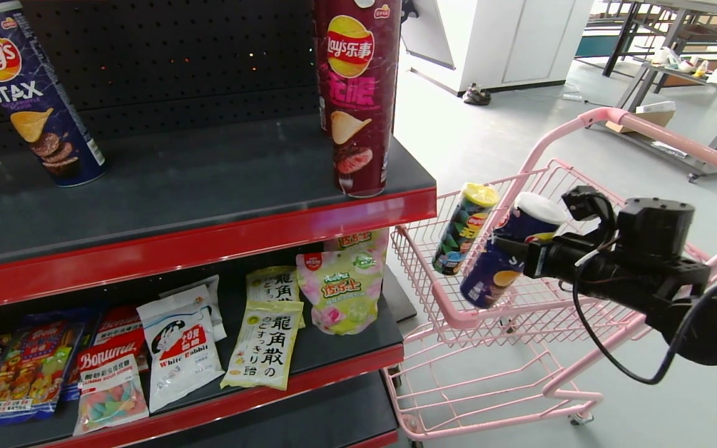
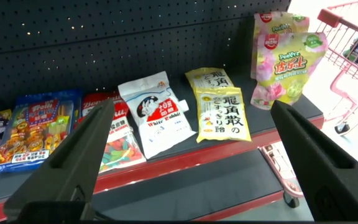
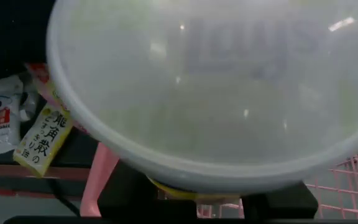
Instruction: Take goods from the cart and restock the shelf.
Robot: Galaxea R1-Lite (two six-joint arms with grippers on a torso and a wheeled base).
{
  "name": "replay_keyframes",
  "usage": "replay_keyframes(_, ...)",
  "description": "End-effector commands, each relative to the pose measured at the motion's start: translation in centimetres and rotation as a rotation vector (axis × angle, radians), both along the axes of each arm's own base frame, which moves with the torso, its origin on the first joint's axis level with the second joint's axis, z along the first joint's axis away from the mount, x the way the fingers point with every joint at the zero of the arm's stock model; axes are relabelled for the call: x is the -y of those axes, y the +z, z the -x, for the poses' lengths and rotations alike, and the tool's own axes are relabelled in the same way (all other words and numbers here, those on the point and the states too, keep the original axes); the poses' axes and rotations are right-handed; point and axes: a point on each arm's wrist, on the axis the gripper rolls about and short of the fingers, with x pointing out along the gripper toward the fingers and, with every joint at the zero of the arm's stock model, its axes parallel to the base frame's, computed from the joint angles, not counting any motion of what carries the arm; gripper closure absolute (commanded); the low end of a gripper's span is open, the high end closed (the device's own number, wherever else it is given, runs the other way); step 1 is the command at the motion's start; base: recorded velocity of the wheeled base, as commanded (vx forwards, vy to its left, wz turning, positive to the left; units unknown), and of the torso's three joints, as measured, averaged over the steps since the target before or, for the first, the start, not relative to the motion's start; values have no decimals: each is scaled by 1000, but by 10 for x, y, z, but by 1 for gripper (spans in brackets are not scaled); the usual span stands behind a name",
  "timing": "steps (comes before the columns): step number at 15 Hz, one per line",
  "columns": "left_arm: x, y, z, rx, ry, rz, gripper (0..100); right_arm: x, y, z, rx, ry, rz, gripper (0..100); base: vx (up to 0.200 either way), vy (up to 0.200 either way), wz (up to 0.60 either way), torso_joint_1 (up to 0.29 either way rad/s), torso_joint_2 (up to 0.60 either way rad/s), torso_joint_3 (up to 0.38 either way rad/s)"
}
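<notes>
Right gripper [image 1: 517,249], clamped on the blue chip can [image 1: 489,277], holds it tilted at the shelf-side corner of the pink cart [image 1: 645,127], with the white lid uppermost. The can's lower end overlaps the basket rim in the head view; whether the 2 touch cannot be told. In the right wrist view the translucent lid [image 3: 210,93] sits close before the camera, with pink cart wire [image 3: 350,186] behind it. 1 further can, the yellow-lidded can [image 1: 465,229], leans inside the basket just beside the held one.

Left gripper [image 2: 188,162] hangs in front of the lower shelf [image 2: 185,186], its 2 fingers [image 2: 73,168] spread wide with nothing between them.

Upper shelf [image 1: 178,180], red along its front edge, carries 3 upright cans: a dark blue can [image 1: 28,99] toward the left and 2 maroon cans, one behind the other, at the right corner nearest the cart. On the lower shelf lie flat bags side by side: a white bag [image 1: 178,348], yellow bags [image 1: 265,348] and, at the cart end, a green and pink bag [image 1: 343,286] propped upright. The same yellow bags [image 2: 219,109] and white bag [image 2: 157,112] show between the left fingers.
</notes>
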Motion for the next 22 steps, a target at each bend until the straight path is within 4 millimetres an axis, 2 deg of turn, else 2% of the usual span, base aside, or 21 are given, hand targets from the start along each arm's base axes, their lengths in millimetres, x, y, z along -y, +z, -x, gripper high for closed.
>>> replay_keyframes(1,0,0,0,0,0,0,0,6,68,31,206,-1,17,100,0,0,0,0,0,0)
replay_keyframes(3,0,0,0,0,-1,0,0,11,104,62,262,-5,41,100,0,0,0,0,0,0)
replay_keyframes(4,0,0,0,0,-1,0,0,13,114,75,276,-5,51,100,0,0,0,0,0,0)
replay_keyframes(5,0,0,0,0,-1,0,0,18,132,111,286,-38,92,100,0,0,0,0,0,0)
replay_keyframes(6,0,0,0,0,-1,0,0,24,138,143,268,-86,121,100,0,0,0,0,0,0)
replay_keyframes(7,0,0,0,0,-1,0,0,30,136,176,225,-152,140,100,0,0,0,0,0,0)
replay_keyframes(8,0,0,0,0,-1,0,0,32,134,186,212,-181,148,100,0,0,0,0,0,0)
replay_keyframes(9,0,0,0,0,-3,0,0,41,124,232,158,-307,188,100,0,0,0,0,0,0)
replay_keyframes(10,0,0,0,0,-3,0,0,45,112,257,129,-321,202,100,0,0,0,0,0,0)
replay_keyframes(11,0,0,0,0,-3,0,0,45,112,257,129,-321,202,100,0,0,0,0,0,0)
replay_keyframes(12,0,0,0,1,-7,-1,0,53,77,312,107,-357,211,100,0,0,0,0,0,0)
replay_keyframes(13,0,0,0,1,-7,-1,0,55,63,335,92,-391,244,100,0,0,0,0,0,0)
replay_keyframes(15,0,0,0,0,-7,0,0,56,53,350,86,-389,264,100,0,0,0,0,0,0)
replay_keyframes(19,0,0,0,0,-7,0,0,57,44,349,74,-403,318,100,0,0,0,0,0,0)
replay_keyframes(22,0,0,0,0,-7,2,0,57,44,348,78,-416,341,100,0,0,0,55,-186,-132)
